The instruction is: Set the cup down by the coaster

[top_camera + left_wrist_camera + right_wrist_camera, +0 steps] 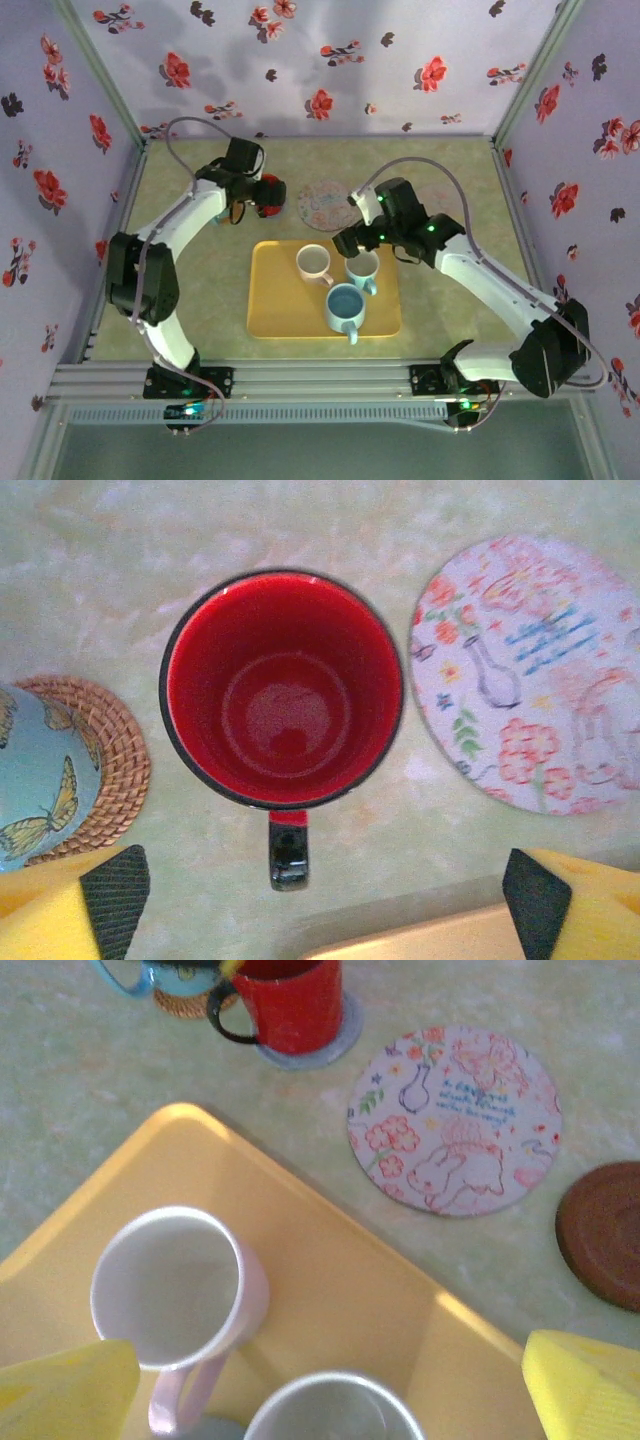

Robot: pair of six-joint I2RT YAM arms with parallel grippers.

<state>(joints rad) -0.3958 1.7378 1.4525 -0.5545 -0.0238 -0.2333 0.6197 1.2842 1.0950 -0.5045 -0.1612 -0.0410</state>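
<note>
My right gripper (325, 1400) hangs over the flat yellow plastic tray (272, 305) in the lower middle of the top view. Its yellow fingers (65, 1390) are spread wide at the bottom corners of the right wrist view and hold nothing. Three mugs stand on that tray: a round blue ceramic mug (345, 305) nearest the bottom of the frame, a pale pink ceramic mug (168, 1285) to its upper left, and a light teal ceramic mug (362, 267) to its upper right. Above the tray, left of centre in the top view, my left gripper (327, 890) is parted too, its black pads (115, 885) at the two bottom corners of the left wrist view. Just above them the glossy red ceramic mug (283, 685) with a black rim stands upright on the pale green tabletop (300, 530). Its black handle points to the bottom of the frame, and neither finger touches it. In the right wrist view a pale grey disc (345, 1038) shows under its base. Just beside it on the right, across a thin strip of table, lies the round white coaster printed with pink flowers (520, 670). To its left sits a round woven wicker coaster (115, 770) carrying a light blue butterfly-patterned cup (35, 770). At the right edge of the right wrist view a round dark brown coaster (605, 1235) lies apart from the flowered one.
</note>
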